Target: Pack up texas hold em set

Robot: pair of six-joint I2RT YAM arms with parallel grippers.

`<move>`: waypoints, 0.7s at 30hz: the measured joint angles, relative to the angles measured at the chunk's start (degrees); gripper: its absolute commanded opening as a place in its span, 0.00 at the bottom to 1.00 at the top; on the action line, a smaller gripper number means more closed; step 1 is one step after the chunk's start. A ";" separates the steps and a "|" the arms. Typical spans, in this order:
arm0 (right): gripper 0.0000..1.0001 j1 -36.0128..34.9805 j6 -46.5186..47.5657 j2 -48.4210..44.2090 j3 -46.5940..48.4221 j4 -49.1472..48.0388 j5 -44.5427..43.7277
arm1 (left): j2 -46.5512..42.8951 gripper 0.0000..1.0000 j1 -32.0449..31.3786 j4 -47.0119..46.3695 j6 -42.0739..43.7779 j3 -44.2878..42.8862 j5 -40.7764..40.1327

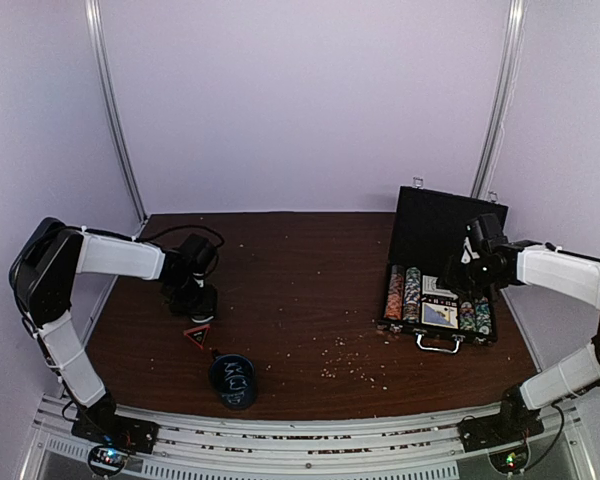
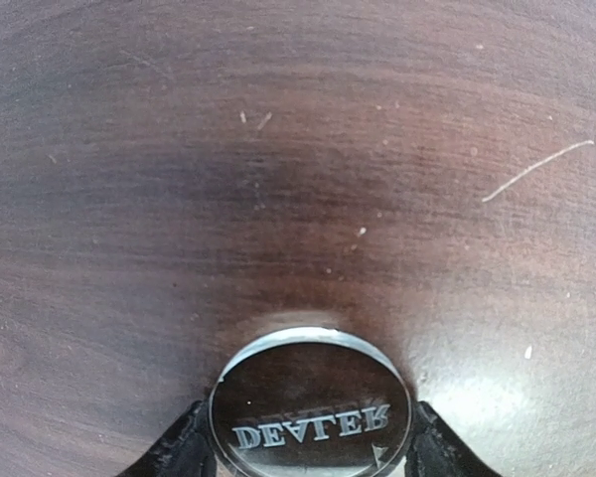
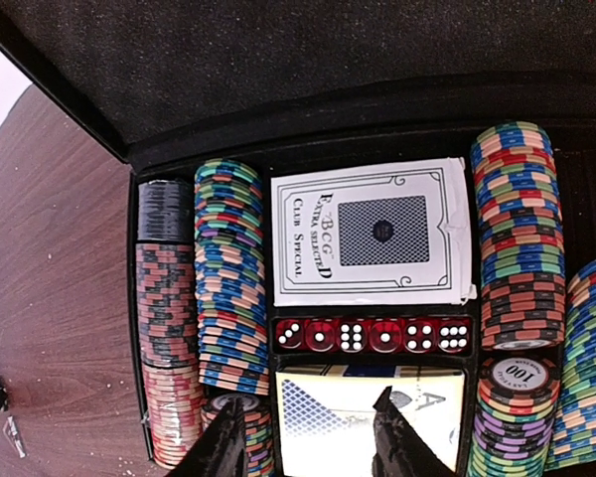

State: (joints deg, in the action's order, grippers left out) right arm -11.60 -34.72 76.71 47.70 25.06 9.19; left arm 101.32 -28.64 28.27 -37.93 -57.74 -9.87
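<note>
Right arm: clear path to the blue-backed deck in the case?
Likely yes. The lid stands open, the right hand hangs open over the deck, nothing lies on it; chips crowd both sides.

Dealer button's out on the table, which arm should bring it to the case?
Left. The left gripper straddles the dealer button, one finger at each side, on the table. The right gripper hangs open over the case, far across the table.

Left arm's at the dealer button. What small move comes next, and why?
Probably close the left gripper onto the dealer button: its fingers flank it on the table, and it must go to the open case across the table.
</note>
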 measured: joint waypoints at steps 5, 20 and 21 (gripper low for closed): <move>0.41 -0.09 -0.44 0.13 0.57 -0.22 2.97 | -0.02 0.53 -0.13 -0.48 0.57 0.00 0.63; 0.55 -11.02 -6.97 12.20 3.41 -11.15 23.71 | 3.39 0.51 -20.92 -4.15 4.96 -17.99 7.98; 0.56 -11.50 -7.32 12.68 3.43 -11.85 25.16 | 3.96 0.51 -22.21 -4.74 5.42 -19.34 8.55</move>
State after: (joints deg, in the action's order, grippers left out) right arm -23.09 -42.04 89.38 51.13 13.21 34.35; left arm 105.27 -50.85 23.53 -32.51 -77.08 -1.32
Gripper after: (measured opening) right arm 0.513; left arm 0.607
